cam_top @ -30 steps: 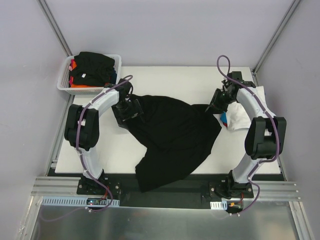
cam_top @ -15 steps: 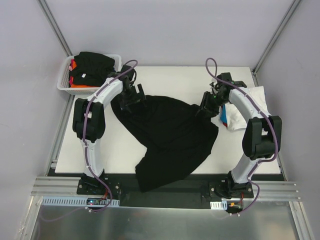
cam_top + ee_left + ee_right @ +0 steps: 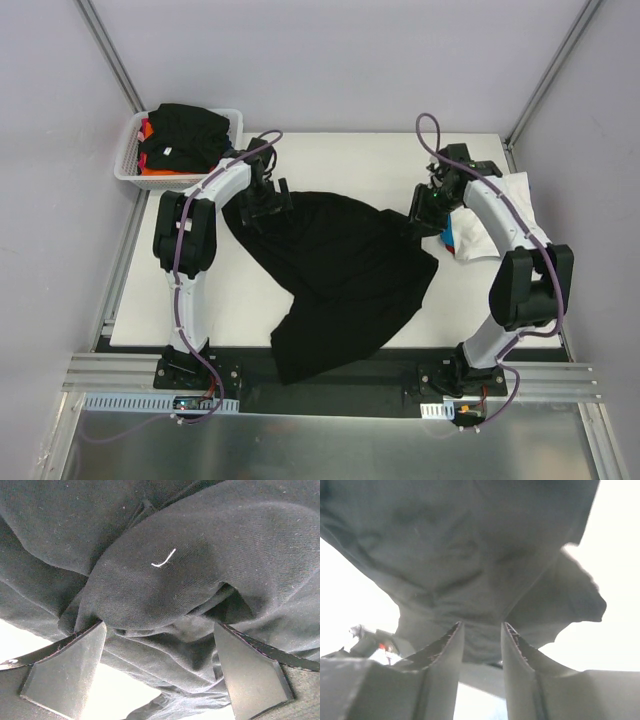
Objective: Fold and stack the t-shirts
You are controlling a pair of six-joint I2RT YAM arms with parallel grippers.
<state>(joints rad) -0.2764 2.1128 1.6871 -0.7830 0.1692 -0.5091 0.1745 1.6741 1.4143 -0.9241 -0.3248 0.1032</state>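
A: Whereabouts of the large black cloth t-shirt?
B: It lay crumpled across the flat white table, hem over the near edge.
A: Grippers?
B: Left gripper gaped wide at a bunched fold; right gripper stood narrowly parted at its edge.

From here I can read no writing, label, brand, number or sign in any of my three views: nothing legible shows on the black shirt, the basket or the worktop.
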